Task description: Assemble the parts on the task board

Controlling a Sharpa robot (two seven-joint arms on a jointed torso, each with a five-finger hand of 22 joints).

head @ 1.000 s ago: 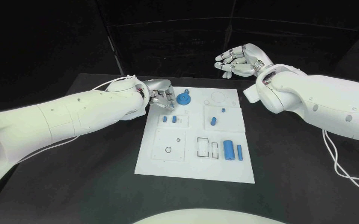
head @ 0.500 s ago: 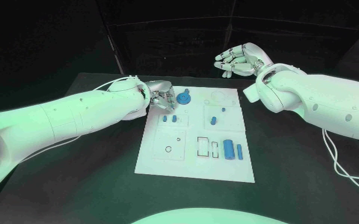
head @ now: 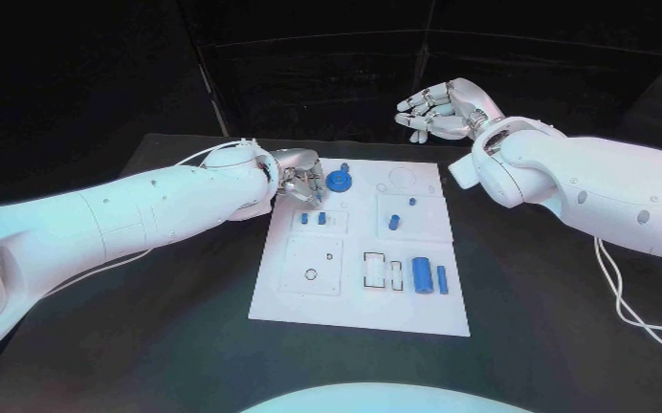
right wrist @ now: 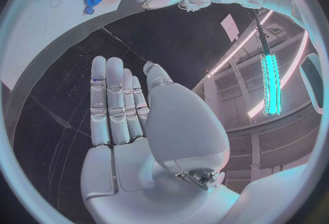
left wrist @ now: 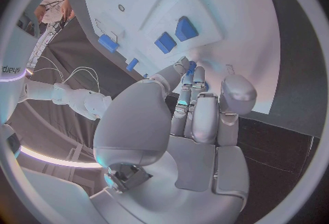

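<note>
Small blue plastic parts (head: 422, 273) on the flat white rectangular task board (head: 362, 315), that's what this job is about, and they look like they'd handle as light, rigid little pieces, probably a bit slick, so I'd guess a fingertip pinch across the sides beats any full grab. The board lies in the middle of the black bench (head: 165, 336). There's a round blue gear-like disc with a hub (head: 338, 181) near the far edge, a pair of short blue blocks (head: 313, 218) just nearer than it, a blue peg (head: 393, 223) in the next recess, and a fat blue cylinder beside a slimmer blue bar (head: 442, 279) on the near right. The left robot hand (head: 298, 178) is at the board's far left corner with fingers bunched together, tips right by the gear; can't tell if it's actually pinching anything. The right robot hand (head: 442, 107) hangs off beyond the board, fingers loosely apart, holding nothing.
</note>
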